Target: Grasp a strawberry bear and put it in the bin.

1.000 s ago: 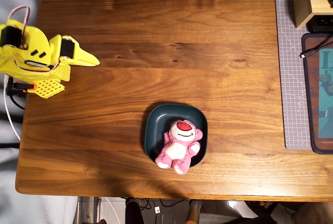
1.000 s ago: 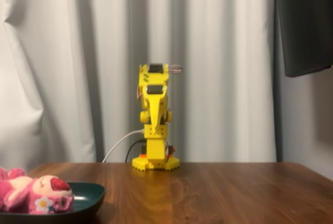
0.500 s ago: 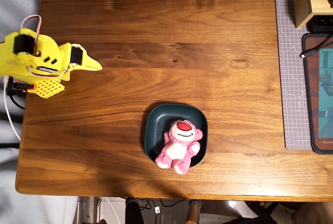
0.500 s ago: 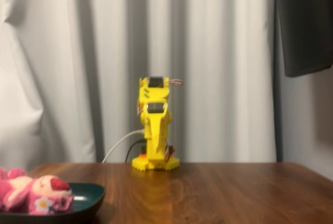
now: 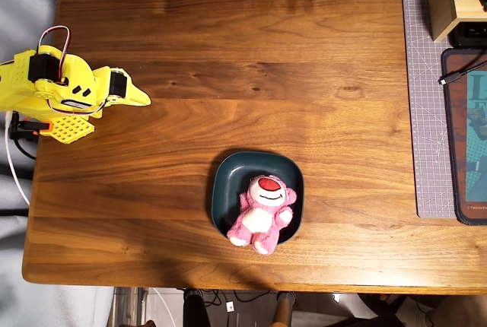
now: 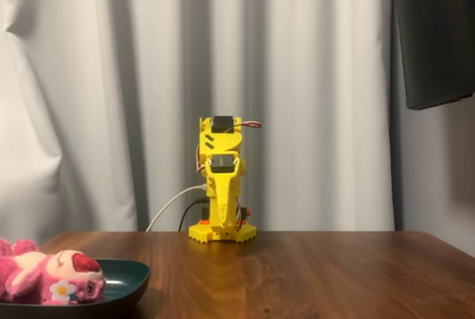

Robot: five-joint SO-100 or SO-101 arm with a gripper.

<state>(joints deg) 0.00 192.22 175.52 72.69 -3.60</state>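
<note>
A: Where is the gripper (image 5: 143, 100)?
B: Folded at the table's left edge in the overhead view, its yellow fingers pressed together, holding nothing.
A: And the strawberry bear (image 5: 262, 204)?
B: Well away from the gripper, lying face-up inside the bin (image 5: 228, 179), feet overhanging its rim.

Overhead view is evenly lit and sharp, soft sheen on the wooden table (image 5: 228, 53), faint shadow under its near edge. Fixed view is dimmer, slightly soft; the curtain (image 6: 111, 74) glows pale, the tabletop mirrors the yellow arm (image 6: 220, 185).
</note>
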